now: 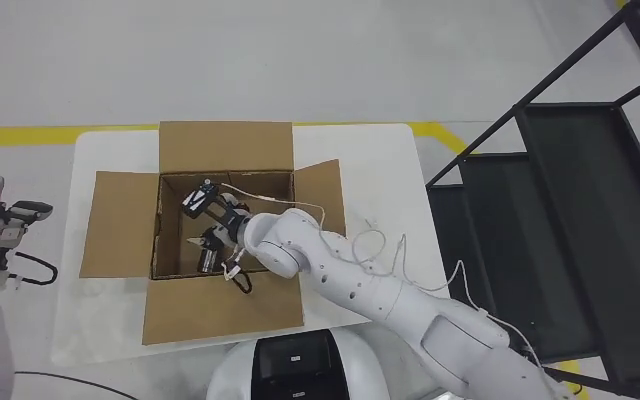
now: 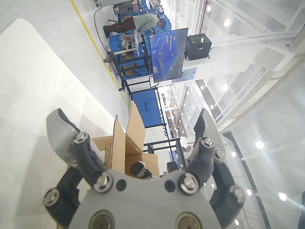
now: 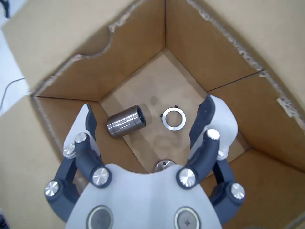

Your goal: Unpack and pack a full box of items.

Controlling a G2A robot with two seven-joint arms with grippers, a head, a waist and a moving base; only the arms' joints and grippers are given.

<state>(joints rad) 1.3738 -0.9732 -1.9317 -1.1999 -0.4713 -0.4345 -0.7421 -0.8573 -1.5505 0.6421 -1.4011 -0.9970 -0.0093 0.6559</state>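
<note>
An open cardboard box [image 1: 225,147] stands on the white table [image 1: 375,170] with all flaps folded out. My right gripper [image 1: 202,225] hangs inside the box [image 3: 202,36], open [image 3: 147,107] and holding nothing. On the box floor below it lie a short steel cylinder [image 3: 126,122] on its side and a flat steel ring [image 3: 174,119], a little apart. Another round metal part [image 3: 165,165] peeks out from behind the gripper's body. My left gripper [image 2: 131,113] is open and empty, off the table's left side, facing the box [image 2: 133,129].
The left arm [image 1: 22,212] sits at the far left edge of the top view, beyond the table. A dark metal staircase [image 1: 540,210] stands right of the table. A yellow floor line [image 1: 60,133] runs behind it.
</note>
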